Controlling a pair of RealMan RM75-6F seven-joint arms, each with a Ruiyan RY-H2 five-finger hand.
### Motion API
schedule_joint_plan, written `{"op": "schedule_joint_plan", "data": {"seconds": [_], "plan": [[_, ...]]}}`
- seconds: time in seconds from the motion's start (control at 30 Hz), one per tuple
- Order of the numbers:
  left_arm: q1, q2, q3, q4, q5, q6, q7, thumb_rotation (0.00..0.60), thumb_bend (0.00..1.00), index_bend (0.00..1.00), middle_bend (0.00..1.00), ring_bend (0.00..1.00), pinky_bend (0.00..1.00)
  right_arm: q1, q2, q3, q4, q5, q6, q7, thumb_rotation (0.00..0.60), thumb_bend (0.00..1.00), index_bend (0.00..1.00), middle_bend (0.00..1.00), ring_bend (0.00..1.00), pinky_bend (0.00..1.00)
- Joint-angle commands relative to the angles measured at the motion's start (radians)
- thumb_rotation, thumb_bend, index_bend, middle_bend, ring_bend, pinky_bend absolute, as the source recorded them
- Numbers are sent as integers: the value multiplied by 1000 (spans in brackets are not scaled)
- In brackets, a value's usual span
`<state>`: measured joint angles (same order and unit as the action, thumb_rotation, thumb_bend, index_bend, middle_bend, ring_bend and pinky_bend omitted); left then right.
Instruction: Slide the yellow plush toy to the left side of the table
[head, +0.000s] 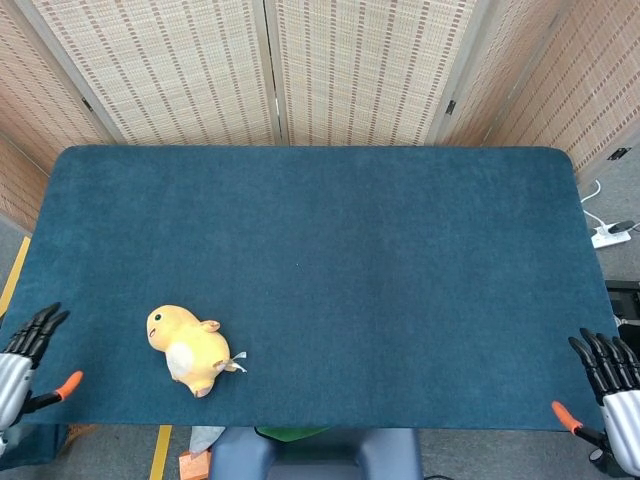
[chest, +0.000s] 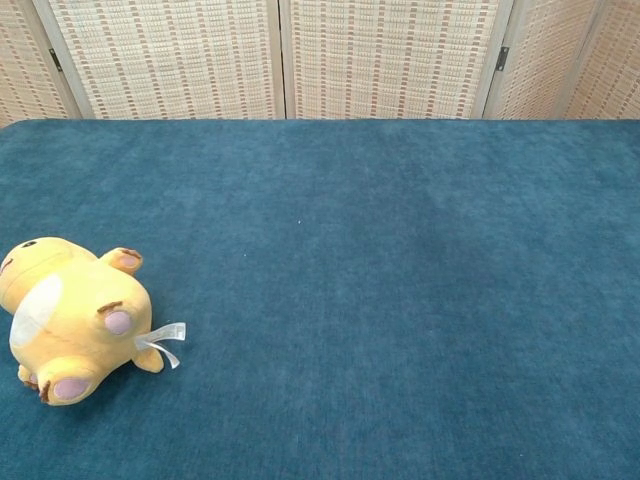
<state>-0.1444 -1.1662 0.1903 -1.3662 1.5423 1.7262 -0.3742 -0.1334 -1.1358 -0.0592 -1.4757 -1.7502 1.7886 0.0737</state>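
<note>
The toy (head: 190, 350) is seen lying on its side on the table (head: 330, 250), in the near-left part, close to the front edge and a little in from the left edge. In the head view its head is pointed toward the back-left and its feet toward the front-right; a pale belly patch is turned up. In the chest view the toy (chest: 70, 320) is found at the lower left of frame, with pink foot pads facing the camera and a white tag (chest: 160, 340) sticking out to its right onto the cloth. Nothing is touching the toy. The left hand (head: 22, 355) is held above the front-left corner of the table, well apart from the toy; its dark fingers (head: 40, 325) are spread and straight, nothing is held, and an orange thumb tip is seen below them. The right hand (head: 612, 385) is held off the front-right corner, also with fingers (head: 600, 355) apart and extended and nothing in them, orange thumb tip to its lower left. Neither hand is shown in the chest view. The table is covered in dark blue cloth; woven screens (head: 270, 70) are set behind it. A power strip (head: 610, 235) is seen on the floor at far right.
</note>
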Motion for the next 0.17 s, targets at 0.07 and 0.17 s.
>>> {"op": "schedule_joint_plan", "data": {"seconds": [0.07, 0.17], "plan": [[118, 85, -31, -176, -68, 31, 182, 600, 303, 25, 77, 0, 126, -17, -30, 47, -45, 61, 9, -129, 600, 172, 0, 0, 0, 0], [125, 83, -37, -174, -37, 34, 204, 600, 302, 25, 78, 0, 126, -18, -18, 31, -54, 51, -4, -100, 600, 172, 0, 0, 0, 0]]}}
